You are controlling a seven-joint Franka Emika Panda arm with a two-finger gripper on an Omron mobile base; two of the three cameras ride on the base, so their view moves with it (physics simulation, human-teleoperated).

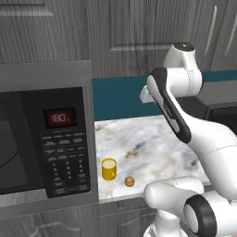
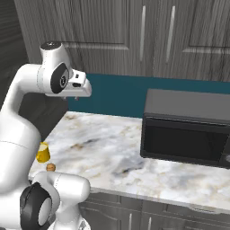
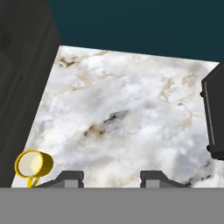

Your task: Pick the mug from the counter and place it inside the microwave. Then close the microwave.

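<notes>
Left base view: the mug [image 1: 109,168] stands upright near the front edge of the bench [image 1: 148,143], just right of the microwave [image 1: 44,143], with a small brown lump [image 1: 129,182] beside it.

Right base view: the arm is raised above the bench, a dark grey appliance [image 2: 186,132] at right.

Hand view: the pincer [image 3: 111,178], partly spread and empty, looks down from well above the mug, likely before descent.

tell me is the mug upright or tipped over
Upright: the mug stands on the counter with its round rim facing up, pale inside showing.
</notes>
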